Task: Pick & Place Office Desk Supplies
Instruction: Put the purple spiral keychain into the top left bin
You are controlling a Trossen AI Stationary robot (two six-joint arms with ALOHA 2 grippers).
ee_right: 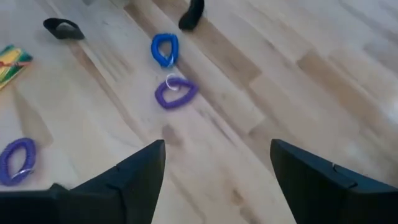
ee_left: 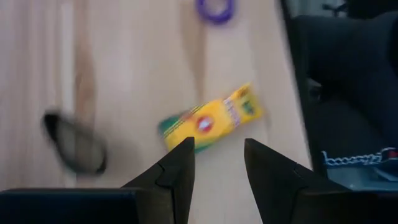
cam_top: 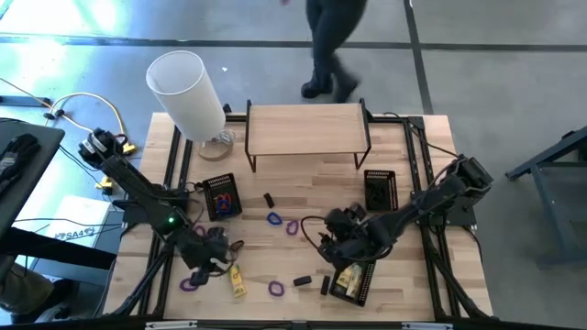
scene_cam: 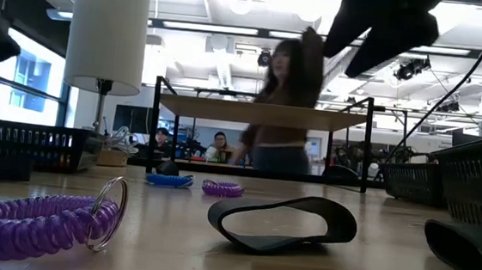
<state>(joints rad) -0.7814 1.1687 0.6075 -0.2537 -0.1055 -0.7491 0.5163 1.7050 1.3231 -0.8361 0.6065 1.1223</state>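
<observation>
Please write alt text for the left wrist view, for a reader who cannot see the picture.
The left tool, its two dark fingers apart and holding nothing, hangs over a yellow crayon box lying at a slant on the wooden table. Nearby lie a blurred black loop and a purple coil band; dark equipment fills one edge.

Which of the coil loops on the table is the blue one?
The blue coil loop is the one lying right beside a purple coil loop mid-table, ahead of the right gripper. Every other coil loop lying loose on the table is purple.
</observation>
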